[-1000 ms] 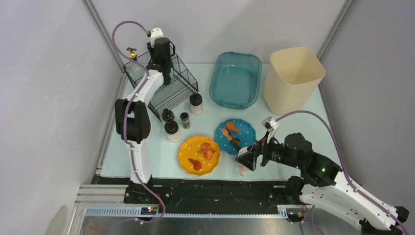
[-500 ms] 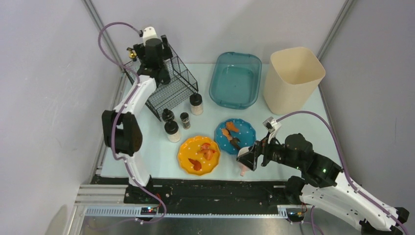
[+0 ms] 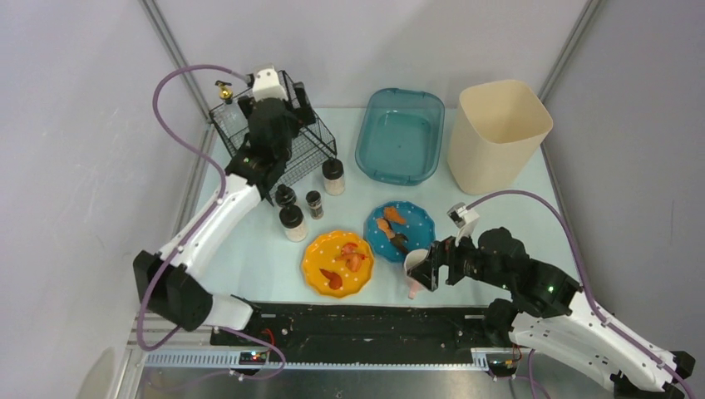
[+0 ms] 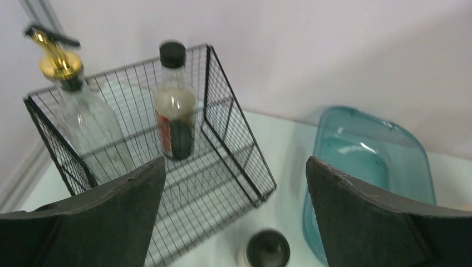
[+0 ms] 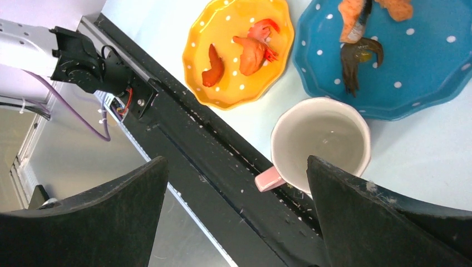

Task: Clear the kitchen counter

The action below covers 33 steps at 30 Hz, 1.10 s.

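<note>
Across the middle of the top view, a pale mint-blue tabletop (image 3: 249, 249), stretching from the black front rail (image 3: 357, 320) at the bottom to the back wall and carrying everything else. Toward the upper left, on that tabletop, a black wire basket (image 3: 312, 141) holding a clear pump bottle (image 4: 89, 133) with a gold top and a second bottle (image 4: 175, 117) with a black cap and dark contents, both upright near the far mesh. Over the basket, the left hand (image 4: 231, 167), released, its fingers (image 4: 111, 217) spread wide with nothing gripped between them. Just below the basket, four small jars (image 3: 293, 223) in a loose cluster, dark-lidded and upright. At upper centre, a teal tub (image 3: 399, 133); just to its right, a tall beige bin (image 3: 499, 133) in the upper right corner of the tabletop. At lower centre, an orange dotted plate (image 3: 316, 270) with red-orange food scraps; up and to the right of it, a blue dotted plate (image 3: 416, 218) with orange and dark scraps, rims very close, contact not clear. Near the tabletop's front edge, below the blue plate, a white cup (image 5: 320, 142) with a pink handle, upright, handle turned toward the rail. Above the cup, the right hand (image 5: 235, 161), released and gaping; in the wrist view, cup rim partly hidden by the lower-right finger, touching or not impossible to say.
</note>
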Tool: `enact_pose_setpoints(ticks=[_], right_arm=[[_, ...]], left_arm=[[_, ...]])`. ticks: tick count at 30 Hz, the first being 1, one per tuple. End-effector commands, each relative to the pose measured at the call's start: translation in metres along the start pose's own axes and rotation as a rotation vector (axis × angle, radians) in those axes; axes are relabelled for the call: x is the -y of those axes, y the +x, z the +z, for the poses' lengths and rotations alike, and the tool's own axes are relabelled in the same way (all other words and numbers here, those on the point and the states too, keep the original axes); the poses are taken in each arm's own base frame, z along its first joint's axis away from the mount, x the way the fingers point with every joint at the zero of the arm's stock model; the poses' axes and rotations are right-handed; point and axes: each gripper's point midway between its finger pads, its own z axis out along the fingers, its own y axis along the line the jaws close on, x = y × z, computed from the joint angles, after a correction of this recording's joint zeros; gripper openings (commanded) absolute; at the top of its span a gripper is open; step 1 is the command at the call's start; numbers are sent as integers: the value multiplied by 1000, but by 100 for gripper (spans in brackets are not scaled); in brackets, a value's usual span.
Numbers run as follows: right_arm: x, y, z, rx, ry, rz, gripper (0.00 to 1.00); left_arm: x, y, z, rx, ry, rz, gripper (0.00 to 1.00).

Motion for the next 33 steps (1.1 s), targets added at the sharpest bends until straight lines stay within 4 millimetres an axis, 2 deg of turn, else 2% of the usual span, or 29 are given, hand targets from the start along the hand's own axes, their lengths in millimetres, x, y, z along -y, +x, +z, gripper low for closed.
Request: enact_pose_setpoints(ticks=[1,2,9,15,21,27,33], right_arm=[[-2,-12,-18,46,14,16,99],[-1,-11,-19,46,22,18,99],[9,-1,-29,30,60,45,99],[7,-1,-30,34,57,67,100],[9,4,-23,-5,74,72,99],[5,1,-20,-5,60,75,99],[9,4,-21,-13,76,75,99]], left_arm=[[-10,11,-37,-37,-12,-71,100],[-10,30,-42,-76,1,-79,100],[-34,93,-87,-191,-42,-114,100],[-53,150,-108,-313,-84,-98,100],[-67,178,-112,-377,-150,-54,100],[-70,203,-101,-467,-190,8,100],[-72,216,-91,-518,-204,-8,100]])
